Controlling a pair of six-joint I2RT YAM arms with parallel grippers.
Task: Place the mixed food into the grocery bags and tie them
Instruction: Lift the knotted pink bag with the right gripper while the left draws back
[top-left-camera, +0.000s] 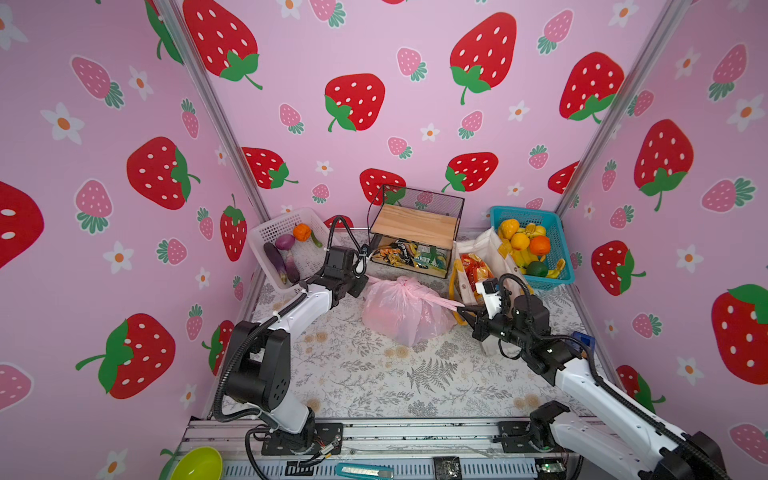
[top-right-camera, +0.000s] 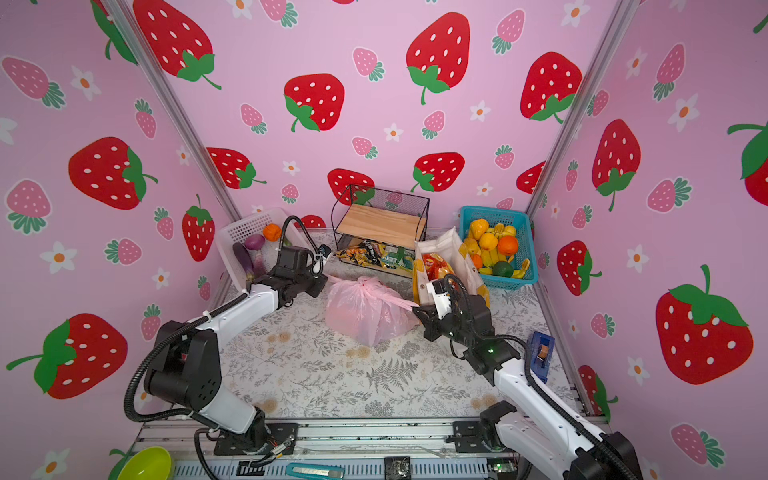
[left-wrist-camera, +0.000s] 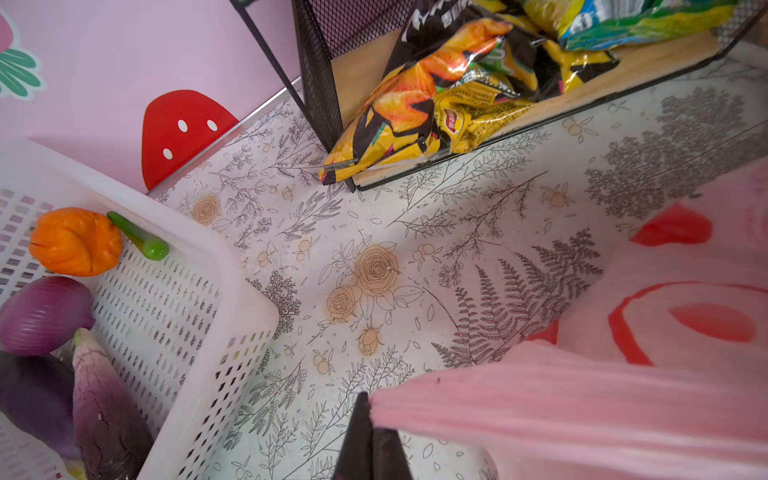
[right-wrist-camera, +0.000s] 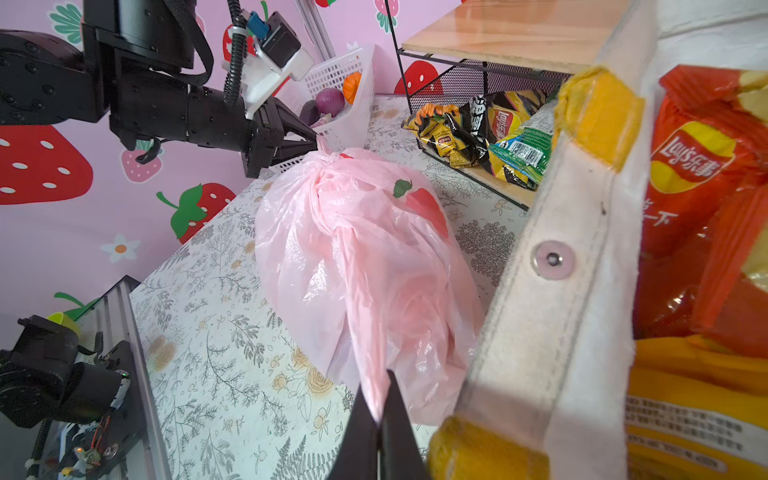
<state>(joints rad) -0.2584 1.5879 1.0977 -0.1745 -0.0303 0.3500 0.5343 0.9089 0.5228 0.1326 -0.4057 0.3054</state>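
The pink plastic bag (top-left-camera: 405, 309) (top-right-camera: 365, 309) (right-wrist-camera: 365, 257) lies mid-table, its top twisted into a knot, with reddish shapes showing faintly through it. My left gripper (top-left-camera: 367, 281) (left-wrist-camera: 370, 405) is shut on the handle strip at the bag's left. The strip at its right is stretched taut, with my right gripper (top-left-camera: 461, 308) (right-wrist-camera: 380, 390) shut on it. Just behind the right gripper stands the white canvas tote (top-left-camera: 494, 245) (right-wrist-camera: 573, 232) with yellow handles. A red-orange snack packet (top-left-camera: 476, 270) (right-wrist-camera: 698, 166) sits inside it.
A white basket (top-left-camera: 282, 226) at back left holds eggplants, a purple onion and an orange pepper. A black mesh shelf (top-left-camera: 415, 226) with snack packets stands at the back. A blue basket (top-left-camera: 552, 232) of fruit is at back right. A blue tape dispenser (top-right-camera: 540, 353) sits by the right arm.
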